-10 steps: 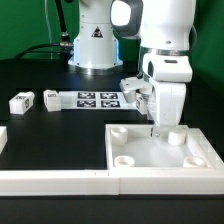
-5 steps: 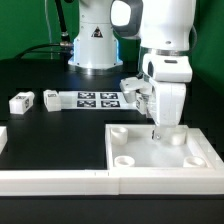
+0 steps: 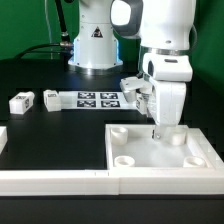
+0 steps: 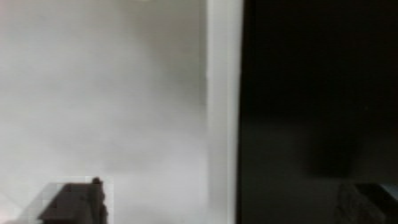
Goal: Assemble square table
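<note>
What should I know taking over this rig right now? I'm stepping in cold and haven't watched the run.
Tool: open, low at the far rim of the tabletop, apparently gripping nothing.
Tabletop: sockets up, against the border rails.
Legs: a loose leg and a second leg at the exterior view's left, beside the marker board; more tagged pieces behind the arm, partly hidden.
Done: no leg in the visible sockets.
Left: fit every leg.

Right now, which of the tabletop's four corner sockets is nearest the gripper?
The far socket on the exterior view's right: the gripper hangs right beside it, the other three lie farther off.
</note>
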